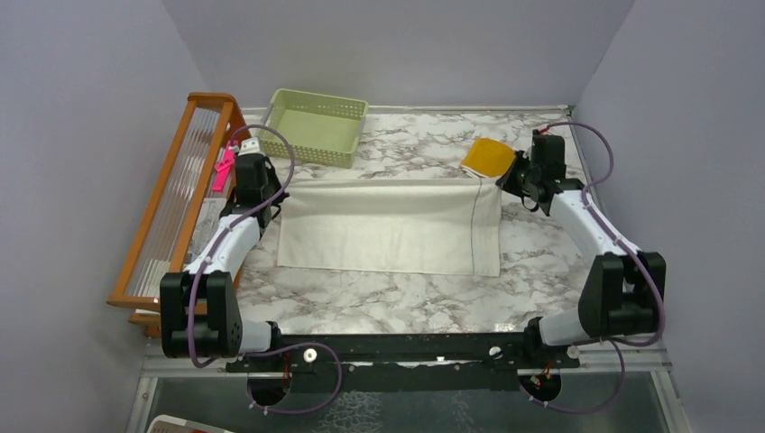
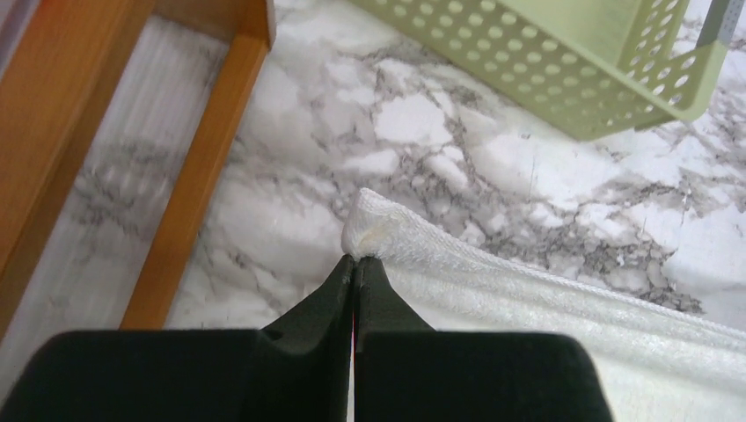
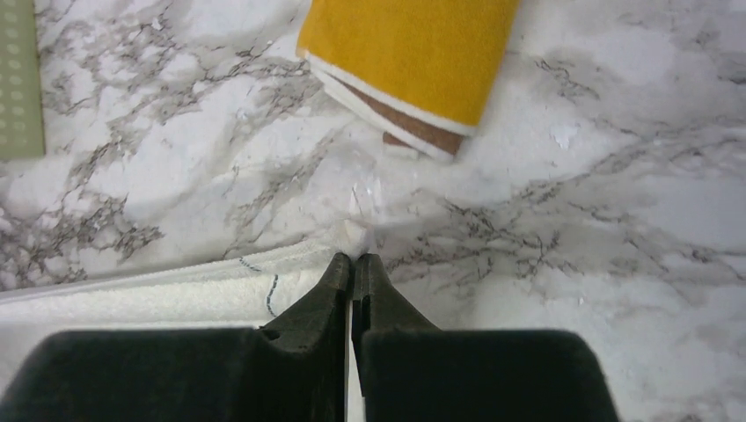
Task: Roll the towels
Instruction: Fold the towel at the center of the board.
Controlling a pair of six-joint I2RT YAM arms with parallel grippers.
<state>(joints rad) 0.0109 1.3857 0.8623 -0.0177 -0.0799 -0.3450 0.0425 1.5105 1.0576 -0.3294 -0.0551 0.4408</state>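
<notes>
This looks like a robot lab. Plain purple walls (image 1: 397,45) box in a small marble-look tabletop (image 1: 379,307) on three sides. A left arm (image 1: 221,248) and a right arm (image 1: 586,225), trailing purple cables (image 1: 292,162), are bolted to a black bar (image 1: 406,347) at the bottom of the frame.

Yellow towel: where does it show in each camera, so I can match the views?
Top external: yellow towel at far right, just beyond the cream towel's far right corner, beside the right claw.
Left wrist: not in view.
Right wrist: top centre, folded, beyond the claw tips.
Shared landmark: green basket, upper left in top external, upper right in left wrist, sliver at right wrist's left edge.
</notes>
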